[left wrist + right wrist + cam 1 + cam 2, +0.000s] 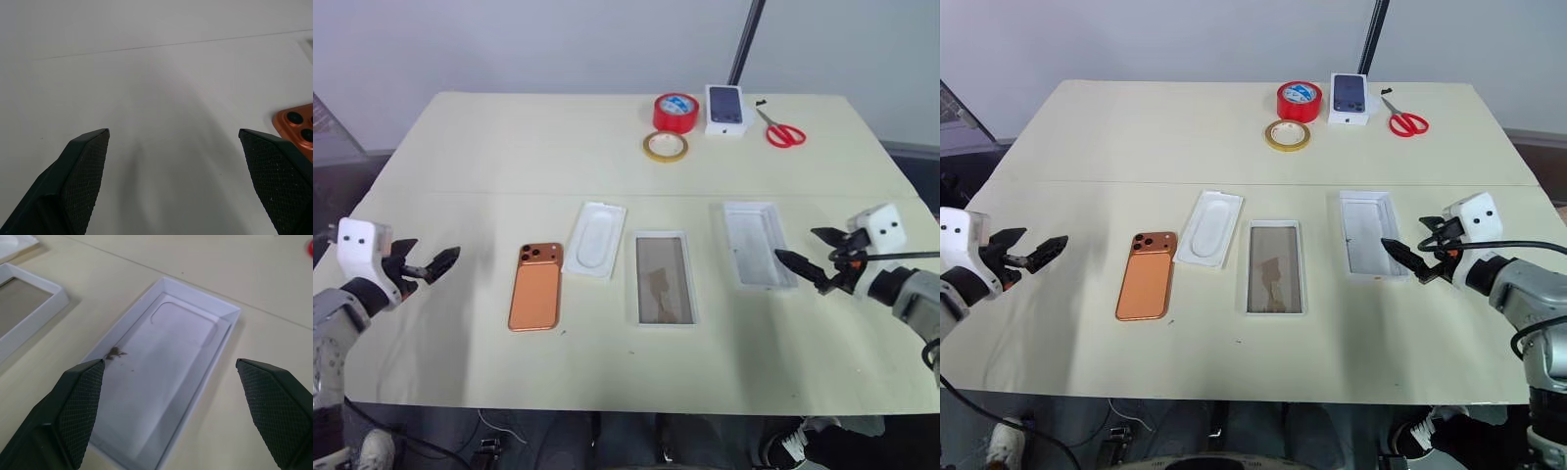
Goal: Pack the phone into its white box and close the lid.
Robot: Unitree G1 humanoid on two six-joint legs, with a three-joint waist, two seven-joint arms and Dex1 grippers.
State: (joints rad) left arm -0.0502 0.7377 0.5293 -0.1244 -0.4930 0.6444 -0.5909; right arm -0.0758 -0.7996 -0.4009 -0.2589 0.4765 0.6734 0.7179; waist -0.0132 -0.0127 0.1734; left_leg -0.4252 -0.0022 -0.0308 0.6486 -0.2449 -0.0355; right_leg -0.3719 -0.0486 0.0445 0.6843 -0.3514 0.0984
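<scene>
While both grippers (435, 262) (808, 257) hover wide open and empty, a cream table (509, 137) fills the centre below a pale wall (509, 39).

Left to right on the table (460, 127): phone (534, 286), insert (596, 239), white box (664, 278), lid (757, 244); tape rolls (674, 111), small box (726, 110), scissors (780, 128) sit along the far edge.

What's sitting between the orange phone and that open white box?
A thin white insert with an oval recess lies between the phone and the white box, seen from both eye views.
</scene>
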